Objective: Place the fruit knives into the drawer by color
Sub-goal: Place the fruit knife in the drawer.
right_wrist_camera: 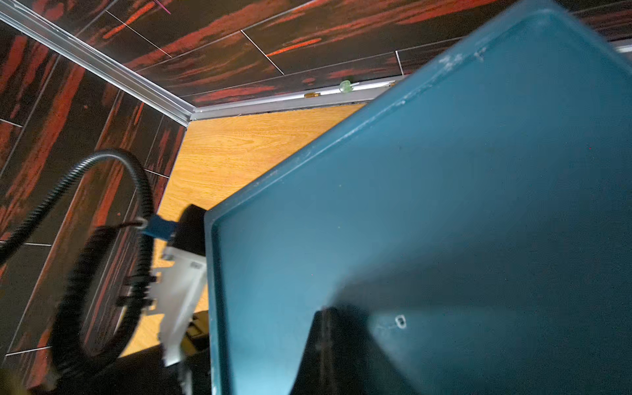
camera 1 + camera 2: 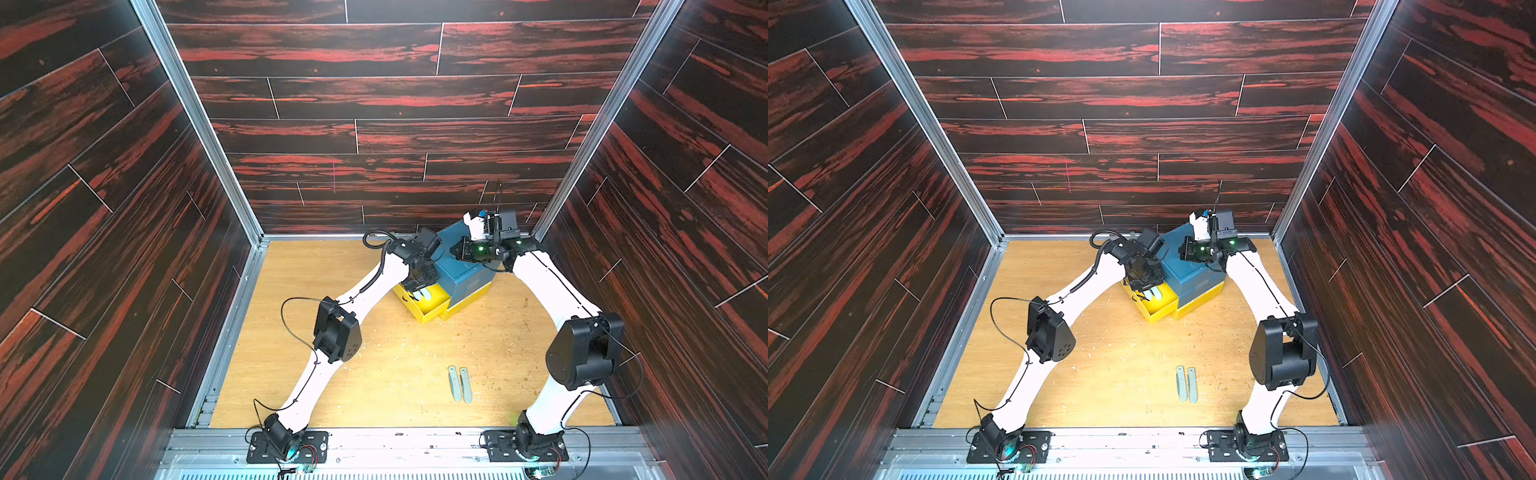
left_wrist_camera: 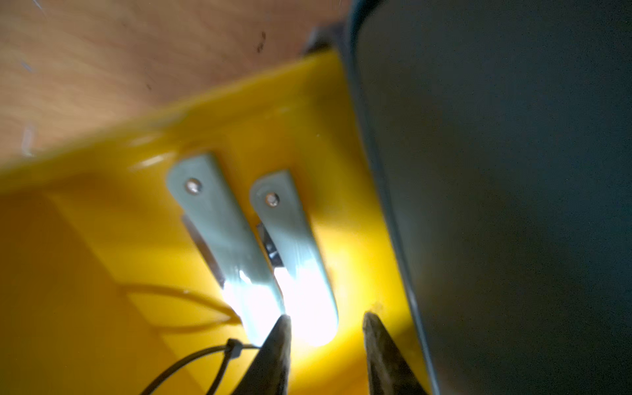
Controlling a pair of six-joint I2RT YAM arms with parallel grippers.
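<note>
Two fingertips (image 3: 277,342) of the left gripper (image 3: 326,318) are standing apart, gripping nothing, beside two pale fruit knives (image 3: 222,232) lying in the open yellow drawer (image 3: 239,99). Closed, the right gripper (image 1: 337,328) is hanging over the teal cabinet (image 1: 444,205). Two grey-green knives (image 2: 455,383) are lying on the wooden table (image 2: 353,395) between dark-red walls (image 2: 374,104).

Glare blots the near ends of two pale knives (image 3: 219,222), and the left fingers (image 3: 273,362) are cut off.

Two knives (image 3: 222,236) lie side by side in drawer (image 3: 85,266).
</note>
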